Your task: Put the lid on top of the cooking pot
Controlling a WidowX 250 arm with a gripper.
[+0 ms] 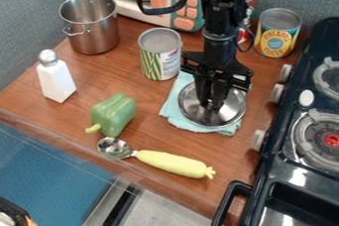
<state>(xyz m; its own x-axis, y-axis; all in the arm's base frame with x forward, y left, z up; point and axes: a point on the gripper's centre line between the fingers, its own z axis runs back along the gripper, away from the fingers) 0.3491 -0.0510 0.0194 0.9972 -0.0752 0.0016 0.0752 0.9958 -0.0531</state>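
- Camera view: the black gripper is poised over the lid's middle, presumably for lifting; whether it is open or closed cannot be told.
- The lid is laid on a teal cloth, perhaps for cushioning, apart from the uncovered pot.
- Round, silvery metal is seen, brightly reflective, with a raised rim.
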